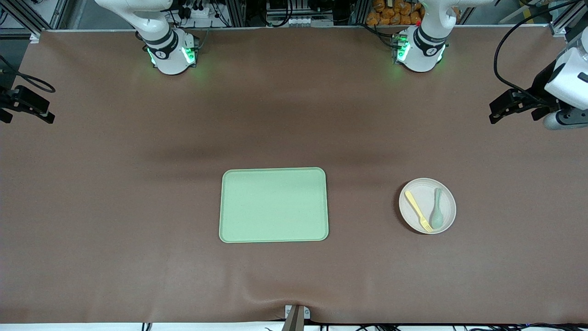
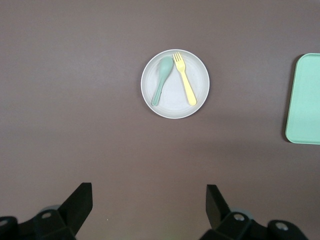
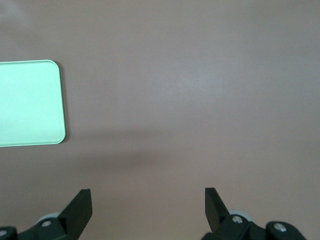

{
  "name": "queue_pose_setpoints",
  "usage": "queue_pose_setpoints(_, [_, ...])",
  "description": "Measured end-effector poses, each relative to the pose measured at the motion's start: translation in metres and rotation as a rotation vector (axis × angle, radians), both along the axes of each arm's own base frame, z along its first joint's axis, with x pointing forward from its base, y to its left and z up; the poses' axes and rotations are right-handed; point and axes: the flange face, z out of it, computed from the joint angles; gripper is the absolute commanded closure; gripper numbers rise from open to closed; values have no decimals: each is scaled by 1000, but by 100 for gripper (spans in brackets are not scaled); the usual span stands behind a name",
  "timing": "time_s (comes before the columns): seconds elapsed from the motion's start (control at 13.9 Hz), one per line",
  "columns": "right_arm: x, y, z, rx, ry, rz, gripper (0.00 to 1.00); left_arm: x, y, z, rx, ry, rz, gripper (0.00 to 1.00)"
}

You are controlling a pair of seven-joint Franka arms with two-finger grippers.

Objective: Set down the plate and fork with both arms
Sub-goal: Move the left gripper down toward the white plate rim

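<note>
Nothing placed yet: we saw the fork (image 1: 417, 211) on the plate (image 1: 448, 216), tray (image 1: 274, 234) bare, both grippers' fingers (image 2: 80, 202) released, waiting.

Off-white round plate (image 1: 427, 205) lies toward the left arm's end; pale yellow fork (image 1: 418, 211) on it (tines nearer the camera).

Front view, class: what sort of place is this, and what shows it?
Probably a robotics lab test bench: two arms' green-lit bases stand along a brown-covered table, aluminium framing and cables above them, and only a tray and plate laid out.
</note>
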Motion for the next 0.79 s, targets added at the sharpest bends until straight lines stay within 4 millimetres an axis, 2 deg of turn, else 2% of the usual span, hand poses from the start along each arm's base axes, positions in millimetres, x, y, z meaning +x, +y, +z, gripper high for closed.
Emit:
queue_pose_setpoints(0.22, [0, 0, 0, 0, 0, 0, 0, 3, -3, -1, -1, -2, -6, 0])
queue_pose_setpoints(0.36, [0, 0, 0, 0, 3, 0, 0, 8, -3, -11, 0, 16, -4, 0])
queue_pose_setpoints(0.58, [-1, 0, -1, 1, 8, -1, 0, 39, 8, -56, -3, 35, 17, 0])
queue_pose_setpoints(0.79, [-1, -1, -2, 2, 13, -1, 0, 77, 22, -124, -4, 25, 39, 0])
